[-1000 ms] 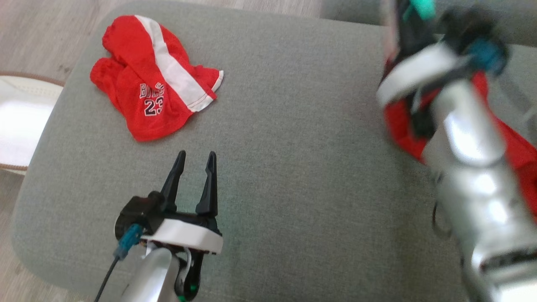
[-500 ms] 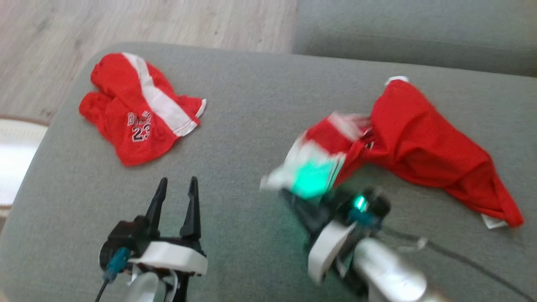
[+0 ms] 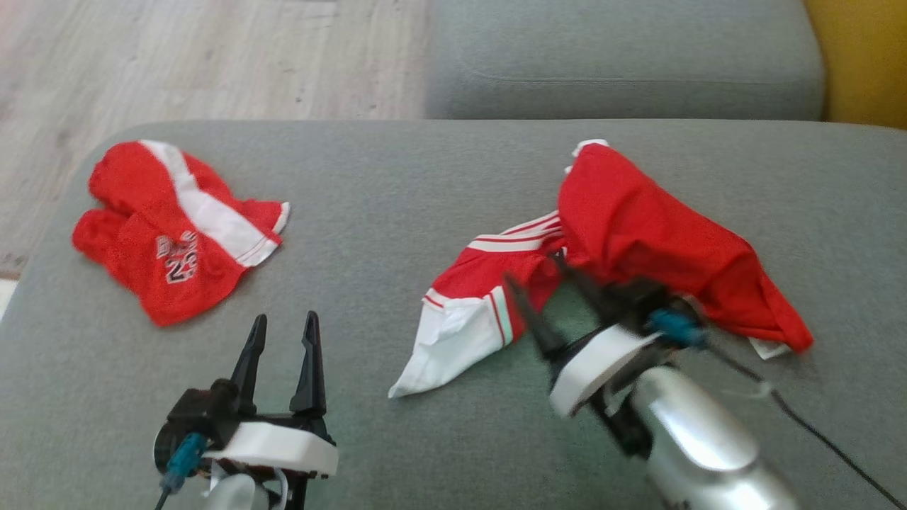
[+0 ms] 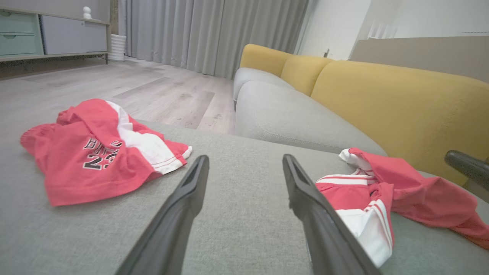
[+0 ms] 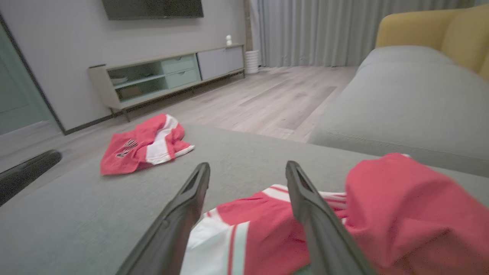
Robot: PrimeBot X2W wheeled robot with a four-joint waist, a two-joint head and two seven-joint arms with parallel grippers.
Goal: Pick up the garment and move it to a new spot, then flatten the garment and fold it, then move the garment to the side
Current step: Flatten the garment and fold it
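The garment, red with white trim and stripes, lies crumpled on the grey cushion, right of centre. My right gripper hovers open just over its near edge, with nothing between the fingers. In the right wrist view the right gripper stands over the red and white cloth. My left gripper is open over bare cushion at the lower left. In the left wrist view the left gripper points between the garment and a second red piece.
A second red garment printed "23" lies bunched at the cushion's far left, near its edge. Another grey cushion sits beyond, with a yellow backrest to the right. Wooden floor lies past the left and far edges.
My right gripper came down from high at the right with the garment, laid it on the cushion and opened, letting it go. The head camera shifted. My left arm stayed put.
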